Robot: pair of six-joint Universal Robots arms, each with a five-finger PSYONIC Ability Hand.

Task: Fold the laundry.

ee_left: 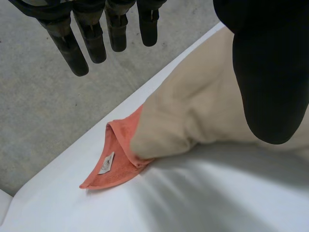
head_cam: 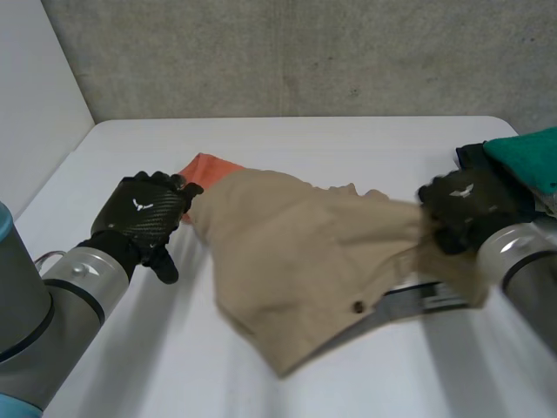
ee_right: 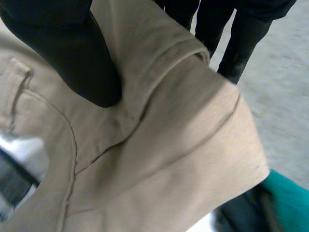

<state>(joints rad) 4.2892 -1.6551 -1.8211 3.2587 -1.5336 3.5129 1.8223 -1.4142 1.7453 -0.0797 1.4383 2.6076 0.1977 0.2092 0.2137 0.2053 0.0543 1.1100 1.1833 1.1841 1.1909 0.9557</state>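
Tan trousers (head_cam: 296,252) lie spread across the middle of the table, lifted at their right end. My right hand (head_cam: 466,209) is shut on the trousers' waistband (ee_right: 159,92), thumb (ee_right: 72,58) pressing the cloth against the fingers. My left hand (head_cam: 139,218) hovers open just left of the trousers, fingers (ee_left: 84,38) straight and holding nothing. An orange cloth (head_cam: 204,168) peeks out from under the trousers' far left edge; the same orange cloth (ee_left: 113,162) with a white label lies below my left fingertips.
A teal cloth (head_cam: 526,157) on a dark garment (head_cam: 474,157) sits at the table's right edge, also seen as teal cloth (ee_right: 287,203) beside my right hand. The white table (head_cam: 130,348) has free room at front left.
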